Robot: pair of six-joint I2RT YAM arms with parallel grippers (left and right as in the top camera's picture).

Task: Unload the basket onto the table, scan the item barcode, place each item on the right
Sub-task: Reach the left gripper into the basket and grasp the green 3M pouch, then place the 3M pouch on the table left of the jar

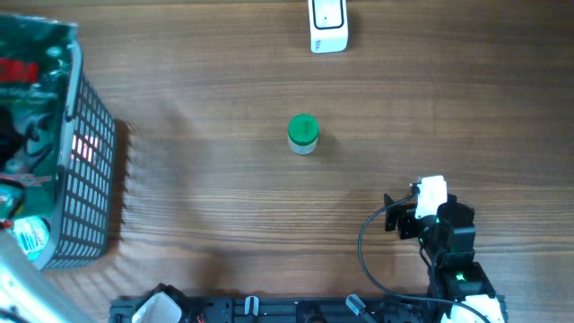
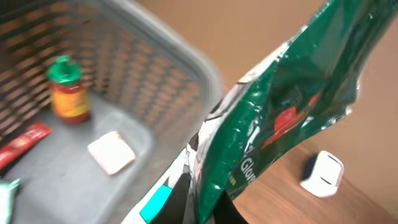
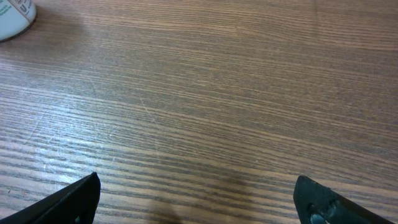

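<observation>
A glossy green bag with white lettering is pinched at its lower edge by my left gripper, which is shut on it. The bag hangs over the near rim of the grey basket. From overhead the same green bag shows at the top of the basket on the far left. The white barcode scanner stands at the table's far edge, and in the left wrist view the scanner sits beyond the bag. My right gripper is open over bare wood, holding nothing.
A small jar with a green lid stands mid-table; its edge shows in the right wrist view. Inside the basket lie a sauce bottle, a red packet and a pale flat packet. The right arm is near the front right.
</observation>
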